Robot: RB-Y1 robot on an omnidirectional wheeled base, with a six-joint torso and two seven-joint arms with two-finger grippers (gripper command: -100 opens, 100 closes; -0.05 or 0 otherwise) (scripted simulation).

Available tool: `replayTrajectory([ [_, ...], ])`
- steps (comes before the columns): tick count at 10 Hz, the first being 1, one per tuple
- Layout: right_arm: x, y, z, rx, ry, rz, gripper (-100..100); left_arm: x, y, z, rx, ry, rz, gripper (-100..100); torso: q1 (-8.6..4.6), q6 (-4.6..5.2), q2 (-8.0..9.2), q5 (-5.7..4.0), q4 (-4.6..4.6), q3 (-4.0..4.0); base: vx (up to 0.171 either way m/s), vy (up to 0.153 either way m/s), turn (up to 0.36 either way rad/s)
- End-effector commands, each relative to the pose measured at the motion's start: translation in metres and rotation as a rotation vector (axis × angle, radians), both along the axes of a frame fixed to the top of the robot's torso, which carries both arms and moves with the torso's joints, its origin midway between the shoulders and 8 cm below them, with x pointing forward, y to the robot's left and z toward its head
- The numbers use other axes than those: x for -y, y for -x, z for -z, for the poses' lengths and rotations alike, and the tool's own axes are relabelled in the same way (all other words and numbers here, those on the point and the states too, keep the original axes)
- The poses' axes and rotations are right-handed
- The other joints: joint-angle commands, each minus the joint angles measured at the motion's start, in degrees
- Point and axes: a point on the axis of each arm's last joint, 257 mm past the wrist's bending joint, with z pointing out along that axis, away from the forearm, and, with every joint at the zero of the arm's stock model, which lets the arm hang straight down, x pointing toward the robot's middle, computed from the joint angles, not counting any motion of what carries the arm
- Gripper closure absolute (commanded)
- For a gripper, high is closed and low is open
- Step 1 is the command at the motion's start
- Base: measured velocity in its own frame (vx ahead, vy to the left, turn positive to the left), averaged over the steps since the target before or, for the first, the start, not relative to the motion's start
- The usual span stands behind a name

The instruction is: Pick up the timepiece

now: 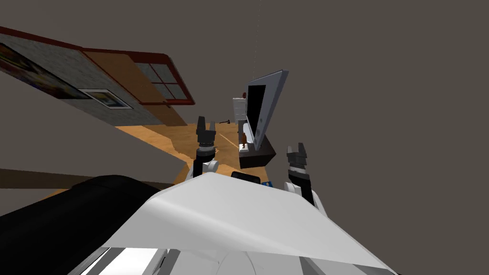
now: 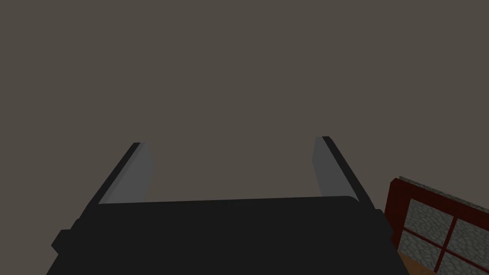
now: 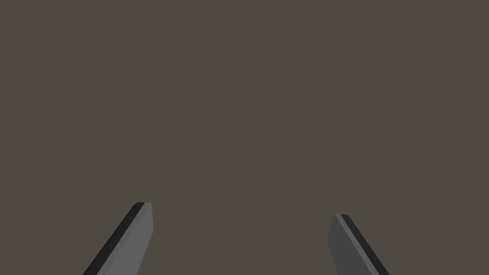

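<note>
- Head view, arms: the left gripper (image 1: 205, 123) is over the wooden floor (image 1: 186, 136), left of a dark stand (image 1: 258, 156). The right gripper (image 1: 296, 148) is just right of that stand, at its near end.
- Head view, stand: a flat screen (image 1: 262, 107) with a light grey frame rests on the stand. To the left of its foot are a small brown item (image 1: 243, 139) and white items (image 1: 245, 129). Which of these small things is the timepiece cannot be told. All lie between the two grippers and farther off, untouched.
- Head view, surroundings: a white cabinet (image 1: 239, 107) stands beyond the stand. A red-framed window (image 1: 164, 83) and a framed picture (image 1: 106, 98) are on the far left wall. A black bulk (image 1: 71, 210) lies near left.
- Left wrist view: the two fingers (image 2: 138, 172) stand wide apart, holding nothing.
- Right wrist view: the two fingers (image 3: 138, 229) stand wide apart, holding nothing.
</note>
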Motion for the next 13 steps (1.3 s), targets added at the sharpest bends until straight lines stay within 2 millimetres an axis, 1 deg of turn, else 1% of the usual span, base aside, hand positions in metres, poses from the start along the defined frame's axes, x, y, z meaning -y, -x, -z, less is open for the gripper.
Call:
replayTrajectory([
  [1,0.008,0.000,0.018,-0.042,0.002,0.005,-100,0.000,0.000,0.000,0.000,0.000,0.000,0,0.00,0.00,0.00,0.00,0.00,0.00,-0.018,-0.023,0.117],
  [2,0.016,-0.002,0.041,-0.099,0.009,0.011,-100,0.000,0.000,0.000,0.000,0.000,0.000,0,-0.02,0.06,-0.01,-0.01,0.00,0.00,-0.020,-0.013,0.341],
  [3,0.023,-0.002,0.057,-0.144,0.019,0.015,-100,0.000,0.000,0.000,0.000,0.000,0.000,0,0.00,0.00,-0.01,0.00,0.00,0.00,-0.025,-0.019,0.471],
  [4,0.033,-0.001,0.080,-0.202,0.028,0.024,-100,0.000,0.000,0.000,0.000,0.000,0.000,0,-0.01,0.00,-0.01,-0.01,0.00,-0.01,-0.029,-0.021,0.433],
  [5,0.035,0.000,0.089,-0.219,0.026,0.029,-100,0.000,0.000,0.000,0.000,0.000,0.000,0,-0.03,0.01,0.00,-0.01,0.00,0.00,-0.020,-0.016,0.181],
  [8,0.069,0.010,0.155,-0.395,0.063,0.063,-100,0.000,0.000,0.000,0.000,0.000,0.000,0,-0.02,0.02,-0.03,0.00,0.00,-0.02,-0.026,-0.012,0.394],
  [9,0.072,0.012,0.163,-0.413,0.061,0.069,-100,0.000,0.000,0.000,0.000,0.000,0.000,0,-0.05,0.04,0.01,-0.01,0.00,0.00,-0.023,-0.013,0.305],
  [10,0.085,0.018,0.184,-0.471,0.077,0.083,-100,0.000,0.000,0.000,0.000,0.000,0.000,0,-0.01,0.05,-0.02,0.00,0.00,-0.01,-0.017,-0.004,0.334],
  [11,0.086,0.019,0.188,-0.479,0.076,0.085,-100,0.000,0.000,0.000,0.000,0.000,0.000,0,0.01,0.05,-0.04,0.00,0.00,-0.02,-0.013,-0.004,0.268],
  [12,0.099,0.025,0.205,-0.531,0.094,0.098,-100,0.000,0.000,0.000,0.000,0.000,0.000,0,0.02,0.06,-0.07,0.00,-0.01,-0.04,-0.015,-0.001,0.415],
  [13,0.102,0.028,0.212,-0.546,0.092,0.104,-100,0.000,0.000,0.000,0.000,0.000,0.000,0,0.01,0.03,-0.07,0.01,-0.01,-0.04,-0.013,-0.011,0.198],
])
